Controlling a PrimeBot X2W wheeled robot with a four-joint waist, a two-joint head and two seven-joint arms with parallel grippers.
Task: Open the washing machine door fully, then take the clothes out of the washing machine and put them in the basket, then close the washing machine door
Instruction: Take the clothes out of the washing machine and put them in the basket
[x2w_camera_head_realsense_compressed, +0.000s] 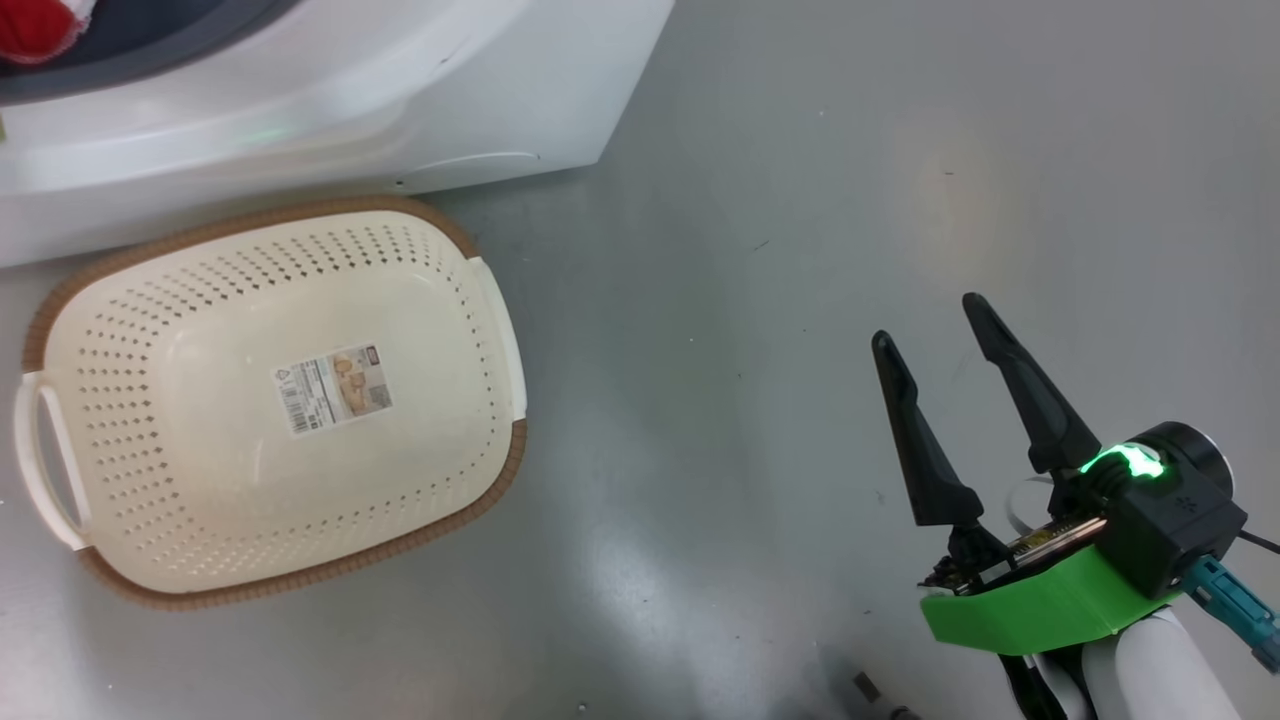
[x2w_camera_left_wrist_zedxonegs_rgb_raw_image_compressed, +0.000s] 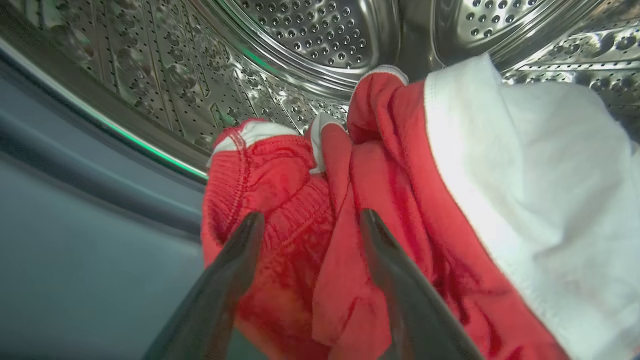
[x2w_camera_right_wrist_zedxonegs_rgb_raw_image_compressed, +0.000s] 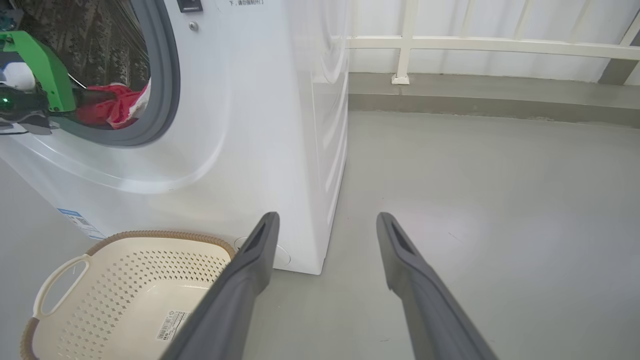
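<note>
Basket (x2w_camera_head_realsense_compressed: 130, 330) lengthwise along washing machine (x2w_camera_head_realsense_compressed: 400, 90) front

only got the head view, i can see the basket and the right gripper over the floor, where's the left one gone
Observer: The left gripper is inside the steel drum of the washing machine, pointed at the clothes, which lie low at the front of the opening.
Operator: has it got hold of them
Observer: Not yet. Its fingers stand apart, with a red fold of the bundle between their tips, so it is open rather than shut on the fabric.
</note>
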